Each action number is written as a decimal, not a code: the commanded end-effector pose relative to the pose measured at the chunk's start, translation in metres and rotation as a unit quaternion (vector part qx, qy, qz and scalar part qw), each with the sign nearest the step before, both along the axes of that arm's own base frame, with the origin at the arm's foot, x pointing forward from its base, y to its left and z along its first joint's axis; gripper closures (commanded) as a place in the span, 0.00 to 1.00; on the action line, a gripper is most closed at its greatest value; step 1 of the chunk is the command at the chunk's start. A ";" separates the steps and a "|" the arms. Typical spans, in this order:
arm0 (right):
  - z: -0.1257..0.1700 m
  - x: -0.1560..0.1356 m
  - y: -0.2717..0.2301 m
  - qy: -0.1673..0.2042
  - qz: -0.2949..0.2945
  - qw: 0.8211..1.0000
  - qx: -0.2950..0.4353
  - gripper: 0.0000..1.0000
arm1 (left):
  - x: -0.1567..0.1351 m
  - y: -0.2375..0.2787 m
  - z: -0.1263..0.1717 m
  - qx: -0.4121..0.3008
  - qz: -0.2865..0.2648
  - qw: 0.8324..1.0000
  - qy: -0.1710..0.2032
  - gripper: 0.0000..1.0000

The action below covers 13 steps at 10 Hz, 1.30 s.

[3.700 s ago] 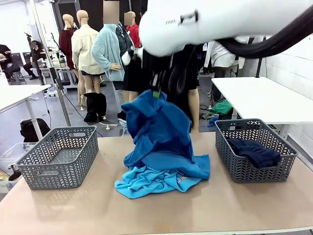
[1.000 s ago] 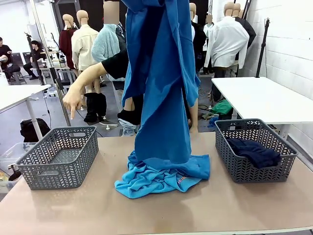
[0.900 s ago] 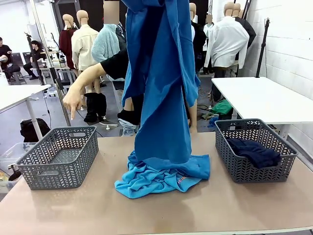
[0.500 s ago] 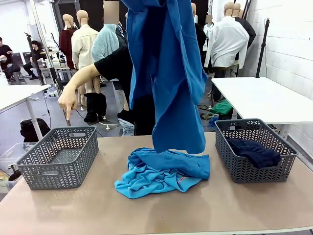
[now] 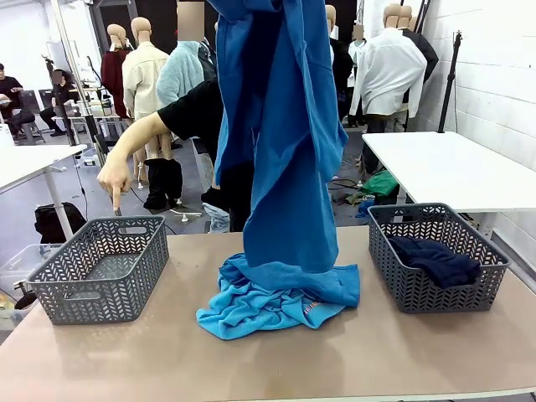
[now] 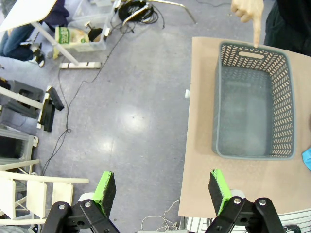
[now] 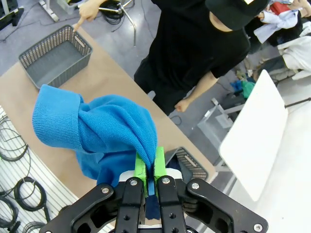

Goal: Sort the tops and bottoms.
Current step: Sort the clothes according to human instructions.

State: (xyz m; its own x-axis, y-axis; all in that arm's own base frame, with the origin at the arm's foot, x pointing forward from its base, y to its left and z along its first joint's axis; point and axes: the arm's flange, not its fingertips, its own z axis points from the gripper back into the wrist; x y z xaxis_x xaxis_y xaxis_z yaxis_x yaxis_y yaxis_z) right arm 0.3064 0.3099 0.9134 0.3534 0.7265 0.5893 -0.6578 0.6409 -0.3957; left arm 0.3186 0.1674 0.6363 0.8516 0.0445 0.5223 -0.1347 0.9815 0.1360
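A medium blue top (image 5: 285,142) hangs from above the picture down over the table's middle, and its hem hangs free above a turquoise pile of tops (image 5: 268,308) with a small red-white print. In the right wrist view my right gripper (image 7: 149,171) is shut on this blue top (image 7: 107,128), high over the table. The dark navy bottoms (image 5: 434,258) lie in the right grey basket (image 5: 419,295). My left gripper (image 6: 161,191) is open and holds nothing, high above the floor beside the table's left end.
An empty grey basket (image 5: 109,285) stands at the table's left, also below my left gripper as the basket (image 6: 217,97). A person in black (image 7: 194,48) stands behind the table, with a hand (image 5: 113,177) pointing a finger (image 6: 255,34) down at it.
The hanging blue top lifted off the pile and swung right, then moved back a little left and lower, still in the air. The person's pointing hand dropped closer to the left basket.
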 end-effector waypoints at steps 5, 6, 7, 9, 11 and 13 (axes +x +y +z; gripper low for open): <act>0.000 0.000 0.000 0.000 0.000 1.000 0.000 1.00 | 0.000 0.001 0.000 -0.001 0.002 1.000 -0.003 0.00; 0.015 0.014 0.027 -0.013 0.012 1.000 -0.008 1.00 | 0.000 0.001 0.000 -0.001 0.002 1.000 -0.003 0.00; 0.037 0.022 0.055 -0.027 0.041 0.999 -0.002 1.00 | 0.000 0.001 0.000 -0.001 0.002 1.000 -0.003 0.00; 0.082 0.033 0.128 -0.040 0.094 0.995 -0.020 1.00 | 0.000 0.001 0.000 -0.001 0.002 1.000 -0.003 0.00; 0.112 0.037 0.216 -0.073 0.143 0.987 -0.010 1.00 | 0.000 0.001 0.000 -0.001 0.002 1.000 -0.003 0.00; 0.128 0.039 0.304 -0.101 0.170 0.979 0.049 1.00 | 0.000 0.001 0.000 -0.001 0.002 1.000 -0.003 0.00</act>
